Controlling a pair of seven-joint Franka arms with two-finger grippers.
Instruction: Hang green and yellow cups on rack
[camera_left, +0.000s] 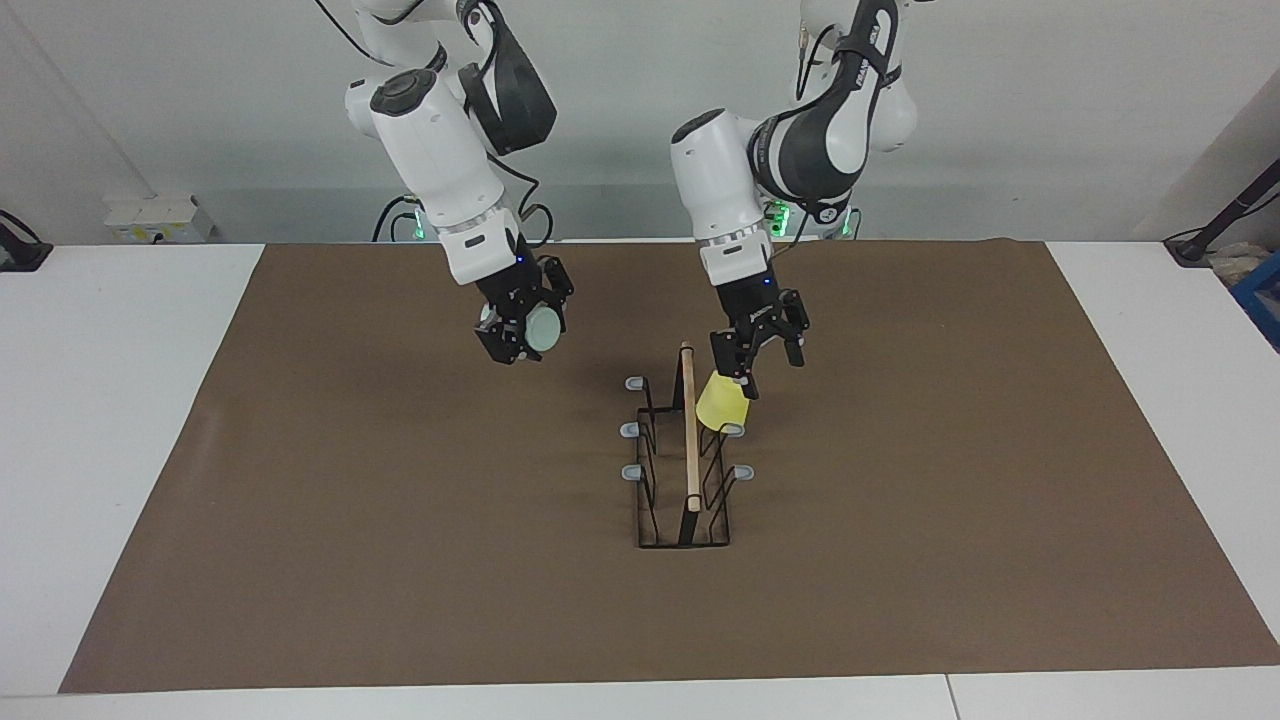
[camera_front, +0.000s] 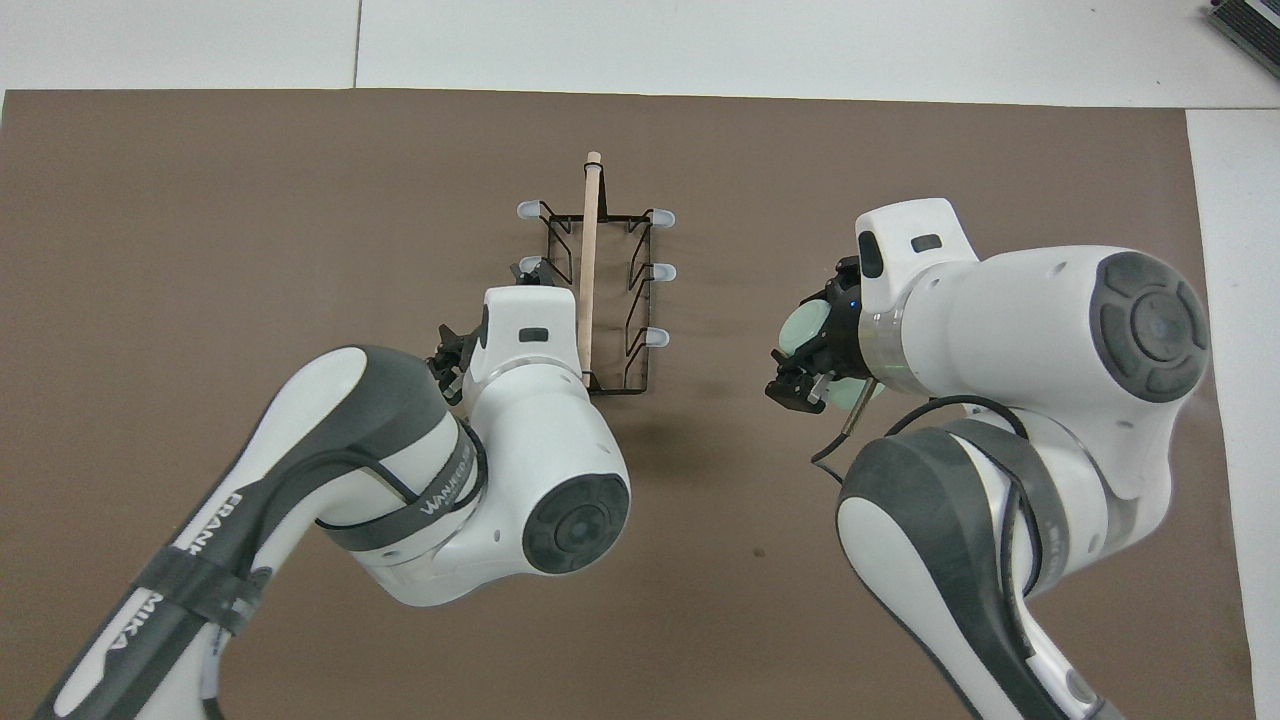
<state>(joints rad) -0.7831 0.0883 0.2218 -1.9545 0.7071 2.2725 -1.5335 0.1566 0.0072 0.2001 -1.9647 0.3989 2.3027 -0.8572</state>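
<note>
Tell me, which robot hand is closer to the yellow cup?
The left one. The left gripper is open just above the yellow cup, which sits upside down on a rack prong. The right gripper holds the green cup over the mat beside the rack.
</note>
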